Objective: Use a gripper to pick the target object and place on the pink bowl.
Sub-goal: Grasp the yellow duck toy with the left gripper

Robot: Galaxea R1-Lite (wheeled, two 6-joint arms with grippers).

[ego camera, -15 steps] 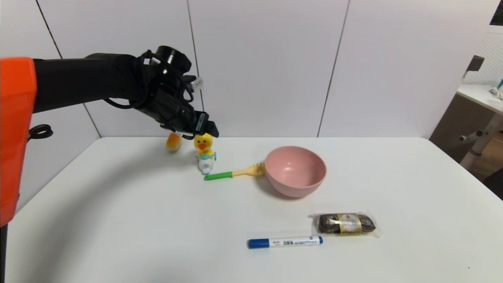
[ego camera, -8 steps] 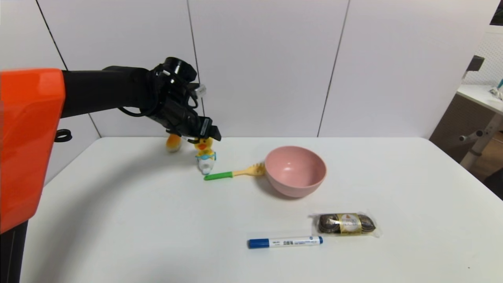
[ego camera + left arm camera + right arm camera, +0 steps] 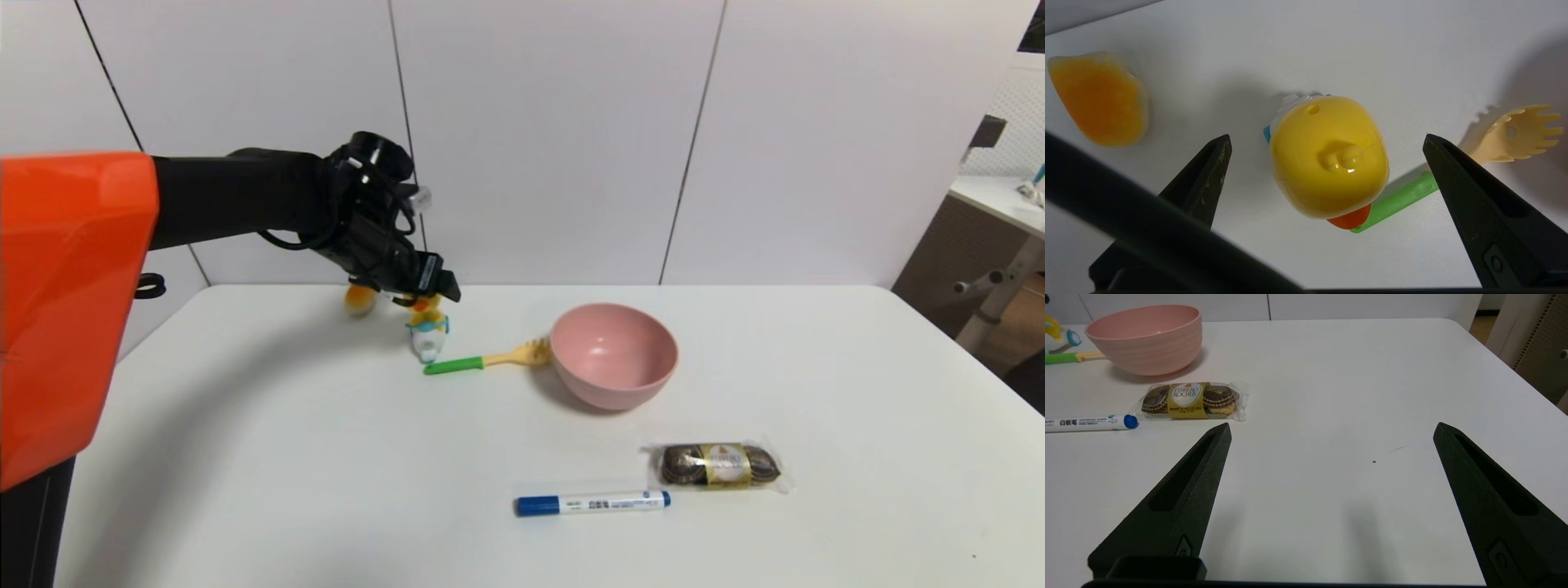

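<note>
Left tool, a black two-fingered robot gripper on a black and orange arm, is positioned directly over the small yellow plastic duck toy with orange beak, light-blue collar and white base. The duck stands upright on the white bench, its head largely hidden behind the tool in the head view. In the left wrist view the tool is spread wide: one black finger lies to one side of the yellow head and the other on the opposite side, both clear of the toy, with bench surface visible in each gap.

The green-handled yellow plastic fork lies just beside the duck's base, its tines toward the round matte pink plastic bowl, which sits to the robot's right of the duck. The orange-and-white egg-shaped lump rests near the duck on the opposite side from the bowl.

Nearer the robot lie a blue-capped white marker pen and a clear-wrapped pack of chocolates.

Right tool sits low above bare bench, well apart from the duck, its fingers likewise spread.
</note>
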